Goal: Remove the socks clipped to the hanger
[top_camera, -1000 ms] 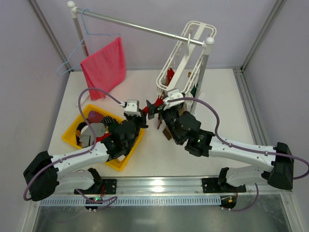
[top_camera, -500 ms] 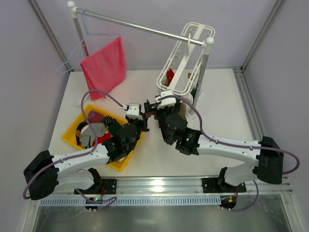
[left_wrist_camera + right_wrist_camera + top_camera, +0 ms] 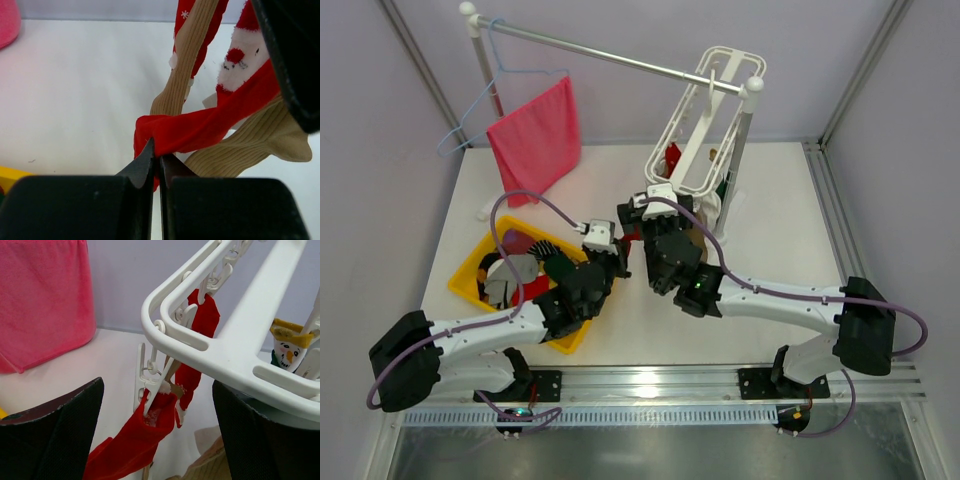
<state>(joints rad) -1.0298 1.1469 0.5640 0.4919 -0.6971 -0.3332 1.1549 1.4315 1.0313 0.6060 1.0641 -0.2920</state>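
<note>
The white hanger point(image 3: 705, 110) hangs from the rail; its frame also fills the top of the right wrist view point(image 3: 235, 355). A red sock point(image 3: 135, 440) hangs from a white clip point(image 3: 147, 375) at the frame's lower corner. My left gripper point(image 3: 156, 157) is shut on that red sock's point(image 3: 200, 130) free end, stretching it toward me. My right gripper point(image 3: 157, 405) is open, its fingers either side of the clip, not touching it. Tan-brown socks point(image 3: 187, 65), another red sock point(image 3: 200, 340) and a snowman sock point(image 3: 286, 347) stay clipped. In the top view the grippers, left point(image 3: 620, 252) and right point(image 3: 638, 215), meet below the hanger.
A yellow basket point(image 3: 470, 270) holding several socks sits at the left beside my left arm. A pink-red cloth point(image 3: 535, 140) and a light-blue wire hanger point(image 3: 485, 100) hang from the rail point(image 3: 610, 55). The rack's right post point(image 3: 740, 160) stands to the right of the hanger.
My right gripper has moved slightly down toward the hanger's lower clip. My left gripper, still holding the red sock, has shifted slightly back toward me.
</note>
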